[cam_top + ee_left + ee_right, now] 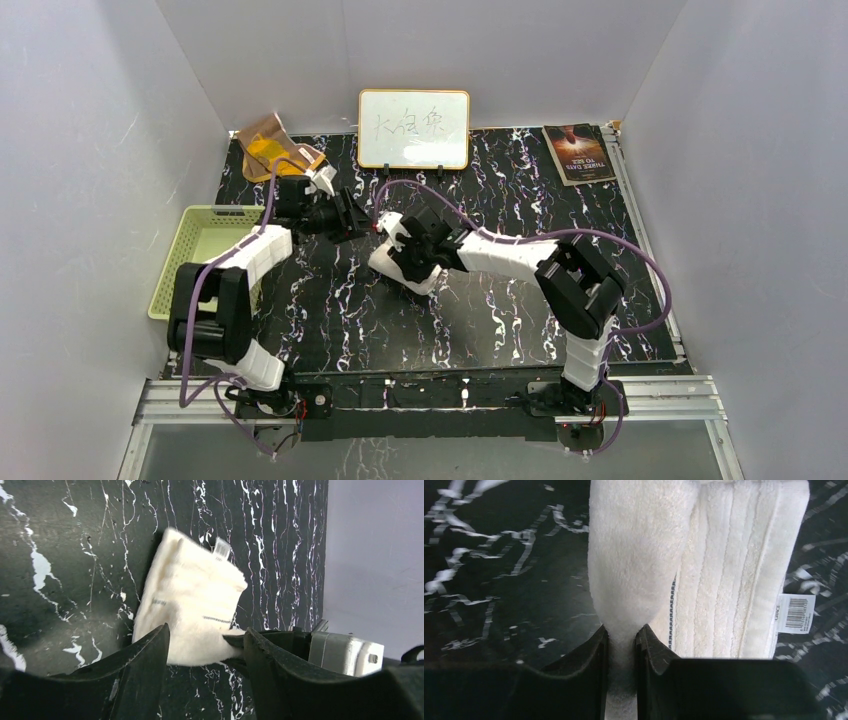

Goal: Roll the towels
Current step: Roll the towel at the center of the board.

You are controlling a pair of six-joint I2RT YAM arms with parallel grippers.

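Note:
The cream towel (385, 263) lies folded into a thick bundle on the black marbled table, ribbed layers and a thin dark line showing (192, 595). My right gripper (405, 246) is shut on a rolled fold of this towel (639, 555), the plush cloth pinched between its fingertips (621, 630). My left gripper (362, 218) stands open just left of the bundle; in its wrist view the jaws (206, 631) are spread in front of the towel's near edge without holding it. The orange-and-brown bag (270, 146) lies crumpled at the back left.
A pale green slotted basket (195, 250) sits at the table's left edge. A small whiteboard (413, 128) stands at the back, and a dark booklet (578, 152) lies at the back right. A barcode label (795, 611) hangs from the cream towel's edge.

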